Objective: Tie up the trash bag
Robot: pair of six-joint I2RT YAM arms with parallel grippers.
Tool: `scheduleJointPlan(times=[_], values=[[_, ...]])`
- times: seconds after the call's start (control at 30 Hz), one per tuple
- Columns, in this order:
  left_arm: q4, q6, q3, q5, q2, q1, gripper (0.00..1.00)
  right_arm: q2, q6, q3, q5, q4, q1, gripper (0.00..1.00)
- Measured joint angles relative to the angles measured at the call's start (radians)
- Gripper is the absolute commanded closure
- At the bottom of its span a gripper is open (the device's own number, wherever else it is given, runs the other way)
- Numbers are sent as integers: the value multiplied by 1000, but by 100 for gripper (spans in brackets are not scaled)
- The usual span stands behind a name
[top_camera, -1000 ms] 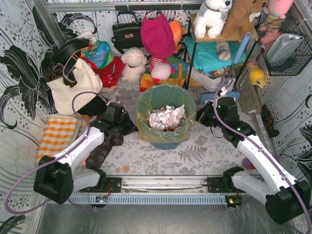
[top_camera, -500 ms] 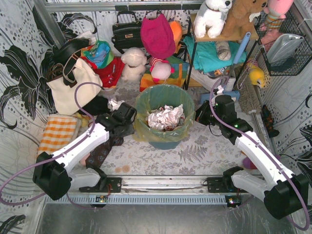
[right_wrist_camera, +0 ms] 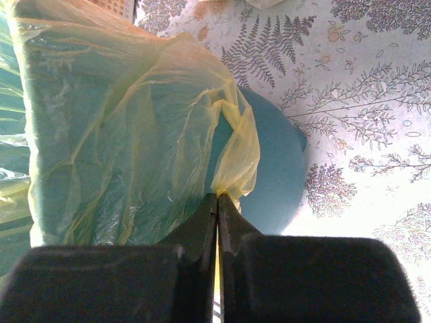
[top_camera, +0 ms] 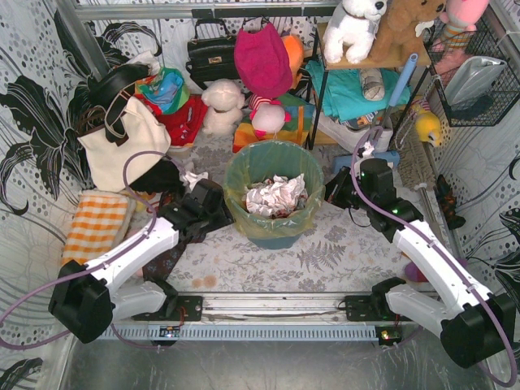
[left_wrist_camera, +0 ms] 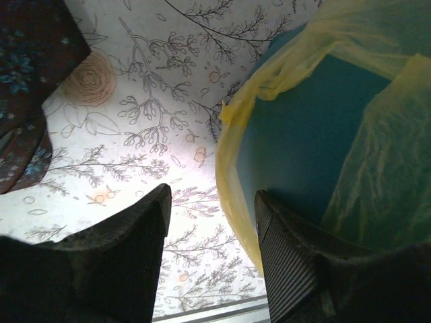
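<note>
Seen from above, a teal round bucket (top_camera: pixel 275 240) stands on a pale leaf-printed table cover (top_camera: pixel 341 253), midway between two white robot arms. The trash bag (top_camera: pixel 253 221), thin translucent yellow plastic, lines the bucket with its mouth open and its top folded down over the rim, and crumpled white-and-red paper (top_camera: pixel 277 196) lies inside. The left gripper (top_camera: pixel 218 213) is at the bucket's left side, low beside the bag's overhang. In the left wrist view its two dark fingers (left_wrist_camera: pixel 145 229) stand wide apart, pointing down at the table cover, and the loose yellow edge of the bag (left_wrist_camera: pixel 232 195) hangs in the gap, nearer the finger on the right of that view; whether plastic and finger touch cannot be told. A dark flowered cloth (left_wrist_camera: pixel 27 81) lies at the upper left of that view. The right gripper (top_camera: pixel 333 188) is at the bucket's right side, near the rim. In the right wrist view its fingers (right_wrist_camera: pixel 202 232) are pressed together on a small gathered fold of the bag (right_wrist_camera: pixel 236 158), and the plastic is drawn out from the teal wall (right_wrist_camera: pixel 276 161) into a peak at the fingertips. Behind the bucket the back of the table is crowded: a cream tote bag (top_camera: pixel 122 146) on the left, an orange checked cloth (top_camera: pixel 96 223) below it, a black handbag (top_camera: pixel 213 55) and several plush toys (top_camera: pixel 223 106)
</note>
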Motion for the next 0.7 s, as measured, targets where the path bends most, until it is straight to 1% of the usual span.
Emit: scheduleJointPlan(times=[0.17, 0.47, 0.6, 0.7], values=[[124, -7, -84, 50, 0, 1, 38, -7, 0, 0, 1, -1, -1, 100], [263, -21, -188, 74, 13, 0, 40, -21, 1, 0, 1, 0, -1, 100], [304, -23, -207, 75, 42, 0, 44, -21, 8, 0, 0, -1, -1, 100], [319, -22, -207, 72, 57, 0, 51, -22, 12, 0, 1, -1, -1, 100]])
